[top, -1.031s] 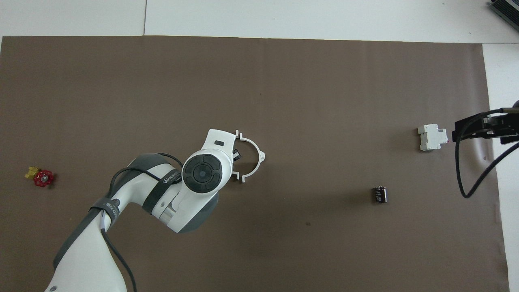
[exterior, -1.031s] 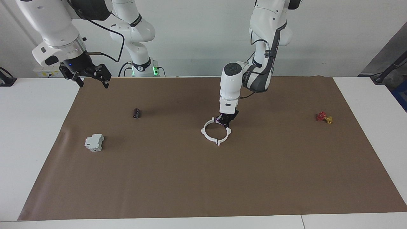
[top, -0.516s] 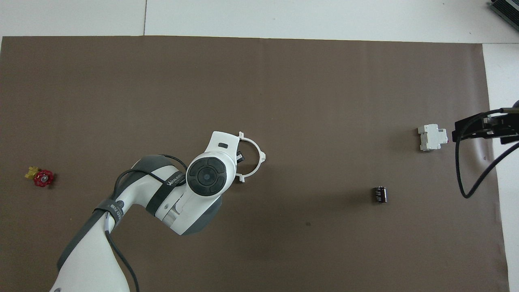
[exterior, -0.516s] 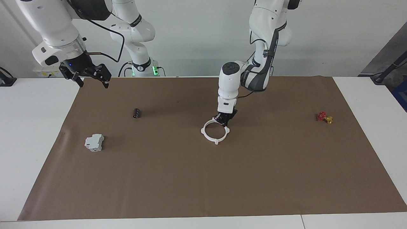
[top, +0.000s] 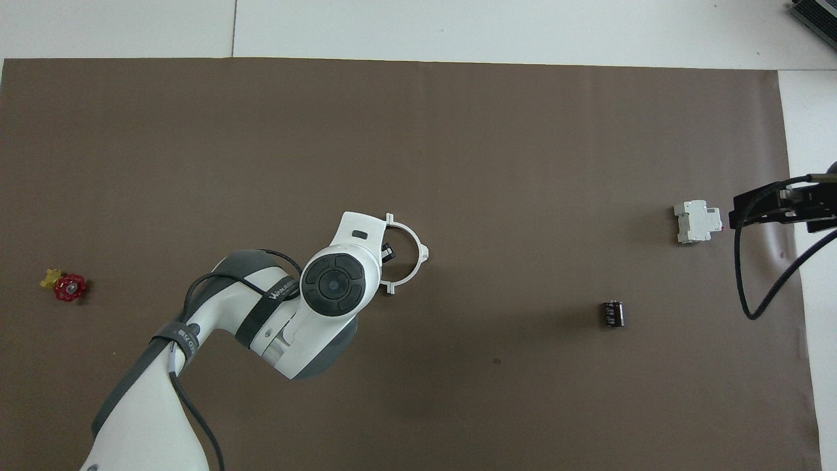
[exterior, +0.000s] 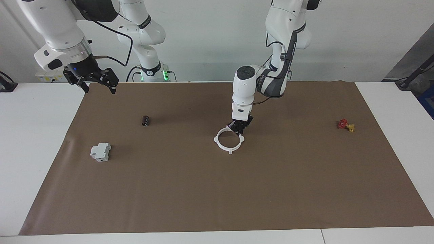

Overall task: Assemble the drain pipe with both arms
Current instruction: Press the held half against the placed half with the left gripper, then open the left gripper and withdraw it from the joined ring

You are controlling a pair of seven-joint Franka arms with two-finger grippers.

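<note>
The drain pipe [exterior: 230,148] is a thin white ring with small outward tabs, lying flat near the middle of the brown mat. In the overhead view the left arm's wrist covers part of the drain pipe [top: 410,233]. My left gripper [exterior: 239,128] points down at the part of the rim toward the left arm's end, and only a black tip of the left gripper [top: 386,252] shows from above. My right gripper [exterior: 99,88] hangs open and holds nothing, high over the mat's edge at the right arm's end, and the right gripper [top: 739,210] waits there.
A boxy light-grey block [exterior: 100,151] lies toward the right arm's end. A small black cylinder [exterior: 145,120] lies nearer to the robots than the block. A small red-and-yellow piece [exterior: 346,125] lies toward the left arm's end. The brown mat [exterior: 305,189] covers most of the white table.
The left arm's wrist and the ring shifted slightly toward the right arm's end and toward the robots, then held still. The right arm has not moved.
</note>
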